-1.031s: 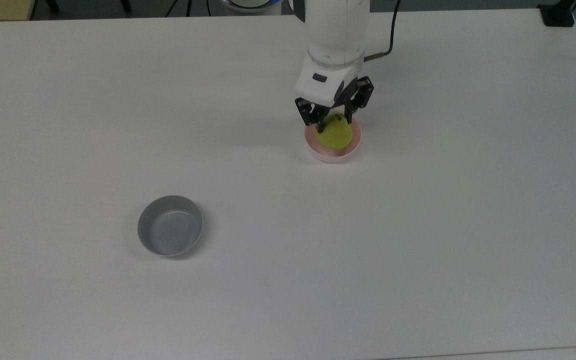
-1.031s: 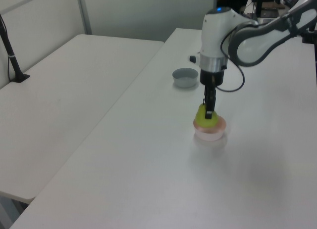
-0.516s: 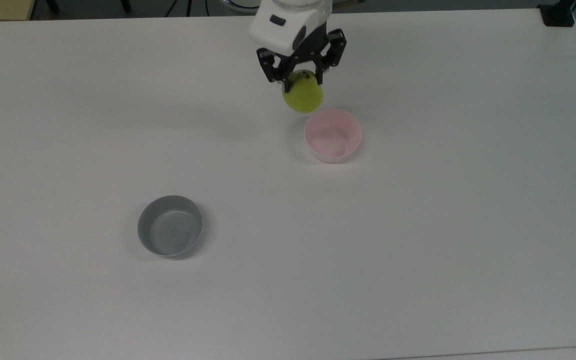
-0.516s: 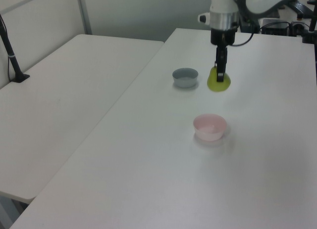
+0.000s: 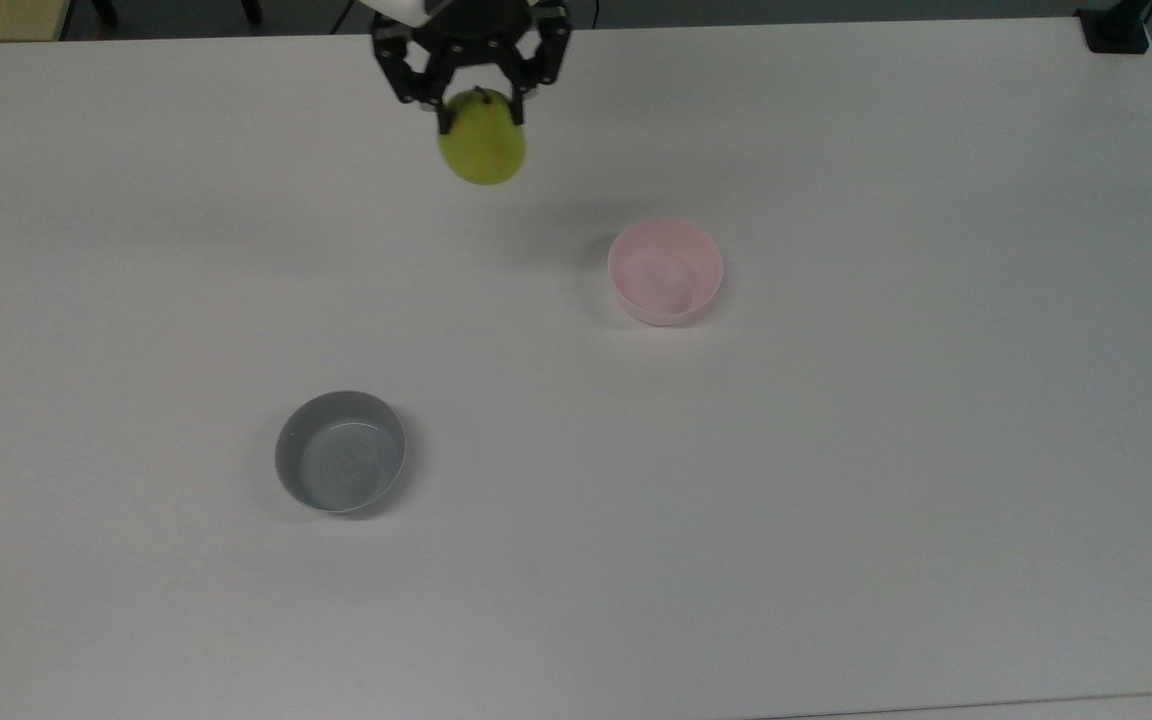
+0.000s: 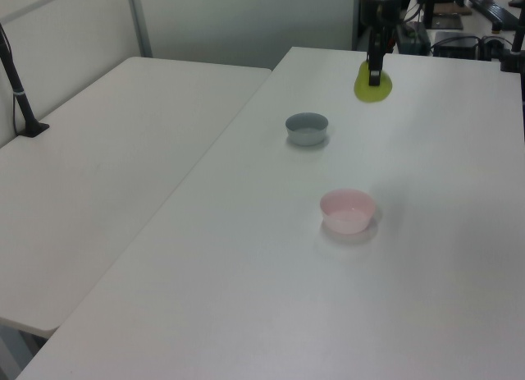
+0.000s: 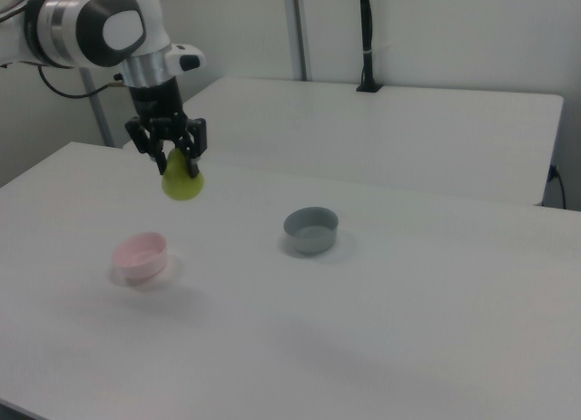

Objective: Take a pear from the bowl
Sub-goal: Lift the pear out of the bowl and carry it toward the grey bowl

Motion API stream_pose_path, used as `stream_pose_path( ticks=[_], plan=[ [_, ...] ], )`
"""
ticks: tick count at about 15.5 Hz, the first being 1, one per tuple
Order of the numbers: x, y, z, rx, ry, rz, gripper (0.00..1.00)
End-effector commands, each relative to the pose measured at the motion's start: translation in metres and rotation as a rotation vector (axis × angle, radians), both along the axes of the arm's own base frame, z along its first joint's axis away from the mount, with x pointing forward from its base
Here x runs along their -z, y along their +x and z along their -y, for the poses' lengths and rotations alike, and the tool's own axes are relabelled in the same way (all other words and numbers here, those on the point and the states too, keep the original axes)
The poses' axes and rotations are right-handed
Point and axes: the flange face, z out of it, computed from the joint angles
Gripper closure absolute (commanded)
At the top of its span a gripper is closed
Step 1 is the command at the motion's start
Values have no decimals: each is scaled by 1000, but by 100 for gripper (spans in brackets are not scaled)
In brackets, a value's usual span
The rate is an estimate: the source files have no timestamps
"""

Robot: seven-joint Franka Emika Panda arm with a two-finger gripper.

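The yellow-green pear hangs in the air, held at its narrow top by my gripper, which is shut on it. In the right view the pear hangs well above the table, up and to the right of the pink bowl, with the gripper over it. The pink bowl stands with nothing in it, to the right of and below the pear in the top view. In the left view the pear hangs under the gripper, far beyond the pink bowl.
A grey bowl stands at the top view's lower left, also seen as the grey bowl and grey bowl. The white table spreads wide around both bowls. A second white table adjoins it.
My gripper has lifted the pear out of the pink bowl and carried it up and toward the top view's left, high above the table. The bowls have stayed put.
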Motion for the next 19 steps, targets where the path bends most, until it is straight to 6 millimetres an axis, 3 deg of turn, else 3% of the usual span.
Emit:
stream_pose_path(
  ticks=[1,7,9,16,19],
  plan=[
    [-20,-5,39,-58,-30,7,100],
    [-22,-11,116,-78,-33,12,100],
    [-16,-12,131,-73,-33,25,100],
    [53,7,157,-5,-13,105,100],
    [103,18,170,20,-26,89,100]
  ],
)
